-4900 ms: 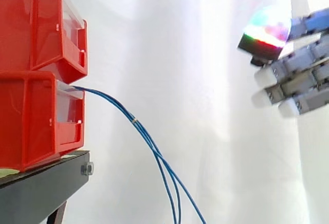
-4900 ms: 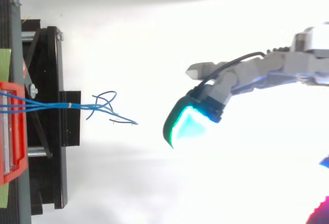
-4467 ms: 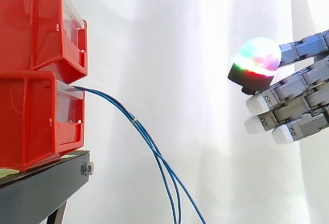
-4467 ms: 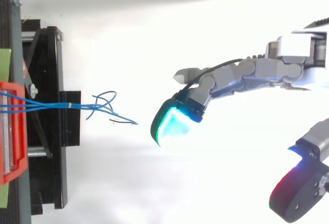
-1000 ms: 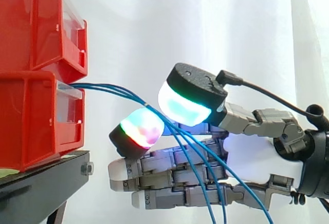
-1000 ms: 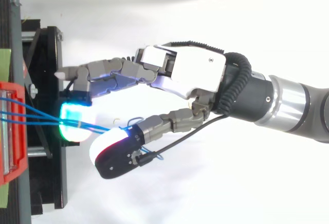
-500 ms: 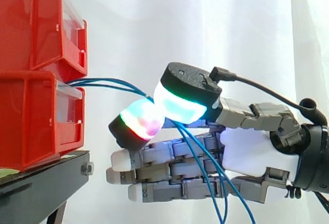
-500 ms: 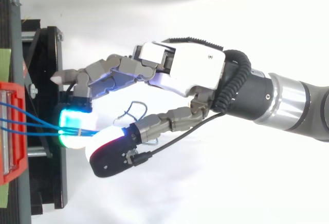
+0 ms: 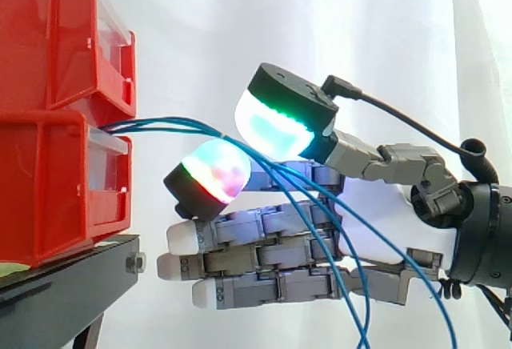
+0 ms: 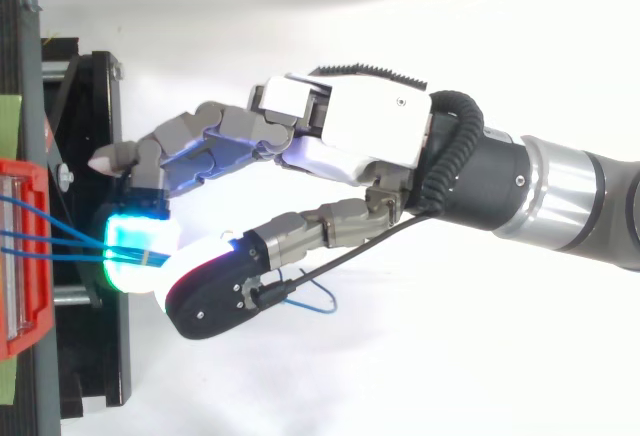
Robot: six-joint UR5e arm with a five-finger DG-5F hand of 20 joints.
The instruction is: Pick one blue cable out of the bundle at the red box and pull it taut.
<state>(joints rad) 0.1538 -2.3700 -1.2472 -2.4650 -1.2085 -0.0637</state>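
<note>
White curtain (image 9: 336,21); lower red bin (image 9: 48,197) holds blue cables (image 9: 160,130).

Bright, even light flattens the white curtain (image 9: 336,29) in the side view. From above, the white ground (image 10: 450,366) under the hand (image 10: 350,136) burns out to glare, with a soft grey shadow, possibly the curtain's, along the top. The fingertips (image 10: 128,256) glow green-cyan beside the blue cables (image 9: 160,122).
</note>
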